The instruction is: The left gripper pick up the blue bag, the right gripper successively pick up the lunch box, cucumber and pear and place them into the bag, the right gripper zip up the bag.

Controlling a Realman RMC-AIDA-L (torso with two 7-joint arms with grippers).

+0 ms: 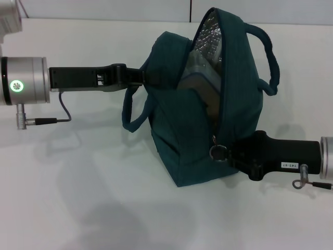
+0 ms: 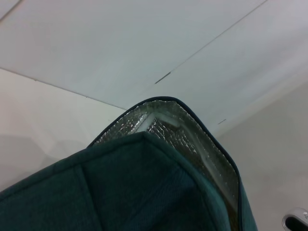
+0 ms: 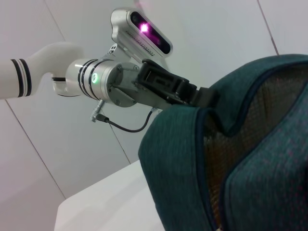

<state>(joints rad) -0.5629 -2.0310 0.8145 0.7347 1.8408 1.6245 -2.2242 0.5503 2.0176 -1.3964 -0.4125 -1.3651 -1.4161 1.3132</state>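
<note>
The blue bag (image 1: 197,125) stands on the white table, its top gaping and the silvery lining (image 1: 210,36) showing. My left gripper (image 1: 136,76) reaches in from the left and is shut on the bag's near-left rim; it also shows in the right wrist view (image 3: 196,96). My right gripper (image 1: 231,153) is at the bag's lower right end, shut on the zipper pull, whose metal ring (image 1: 217,152) shows at its tip. The lunch box (image 1: 191,78) lies inside the opening. The cucumber and pear are hidden. The left wrist view shows the bag's fabric (image 2: 144,192) and lining (image 2: 192,139).
One loop handle (image 1: 268,57) hangs off the bag's far right side and the other (image 1: 130,117) droops at the left. The white table (image 1: 78,198) spreads around the bag. A cable (image 1: 65,112) hangs under the left wrist.
</note>
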